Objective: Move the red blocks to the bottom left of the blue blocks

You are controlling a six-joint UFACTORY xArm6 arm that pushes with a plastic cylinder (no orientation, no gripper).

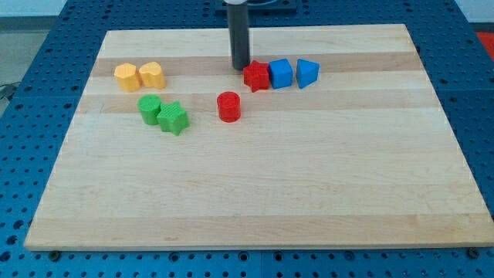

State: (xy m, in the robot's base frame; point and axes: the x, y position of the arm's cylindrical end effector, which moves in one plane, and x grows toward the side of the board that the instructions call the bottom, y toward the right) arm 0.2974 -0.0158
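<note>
A red star-shaped block (256, 76) sits near the view's top centre, touching a blue cube (281, 72) on its right. A blue triangular block (307, 72) stands just right of the cube. A red cylinder (228, 106) stands alone below and left of the red star. My tip (241, 68) rests on the board just left of the red star, very close to it or touching it. The rod rises straight up out of the view's top.
Two yellow blocks (126, 77) (152, 74) sit side by side at the view's upper left. A green cylinder (150, 109) and a green star-shaped block (173, 118) sit below them. The wooden board (255, 193) lies on a blue perforated table.
</note>
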